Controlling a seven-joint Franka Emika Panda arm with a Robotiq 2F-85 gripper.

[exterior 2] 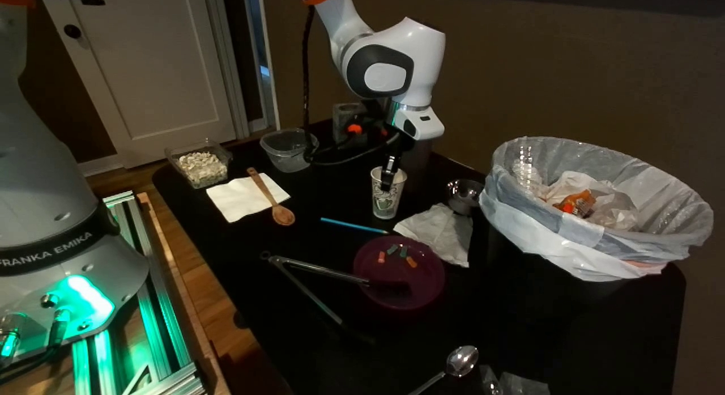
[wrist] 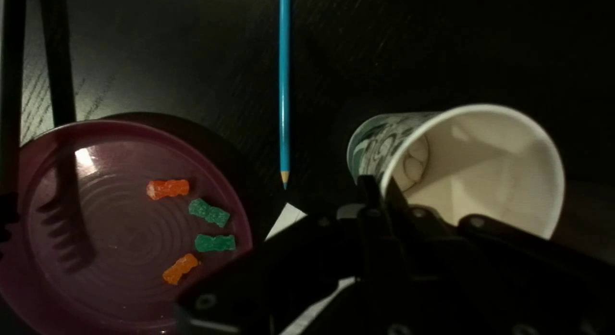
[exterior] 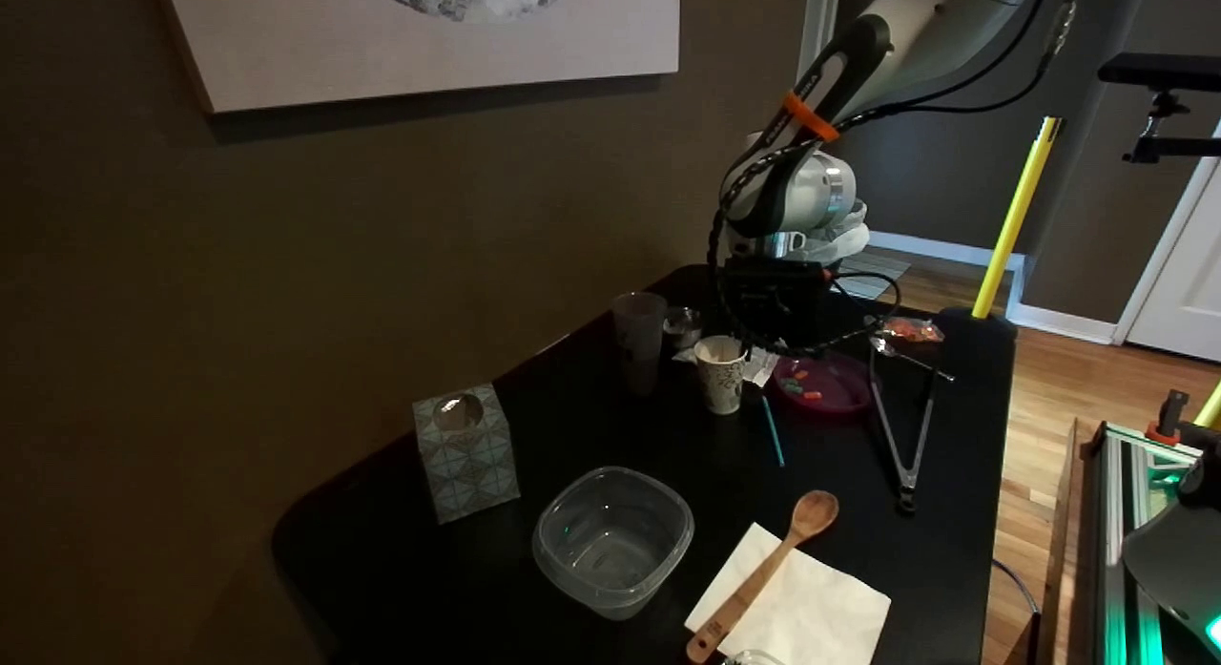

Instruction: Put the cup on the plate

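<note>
The cup [exterior 2: 385, 202] is a white paper cup with a printed pattern. It looks upright in both exterior views, also here [exterior: 722, 384]; I cannot tell whether its base touches the table. In the wrist view the cup [wrist: 490, 157] shows its pale, empty inside. My gripper [wrist: 380, 182] is shut on the cup's rim, one finger inside and one outside; in an exterior view the gripper [exterior 2: 388, 177] reaches down into the cup. The plate [exterior 2: 427, 264] is round and dark purple-red, apart from the cup. It also shows in the wrist view [wrist: 120, 217], with several candies on it.
Tongs [exterior 2: 317, 269] rest with one arm over the plate. A blue pencil [wrist: 285, 85] and a crumpled napkin [exterior 2: 442, 230] lie between cup and plate. A tall tumbler [exterior: 639, 341] and a metal cup [exterior 2: 464, 195] stand near the cup. A lined bin [exterior 2: 566, 253] stands beyond.
</note>
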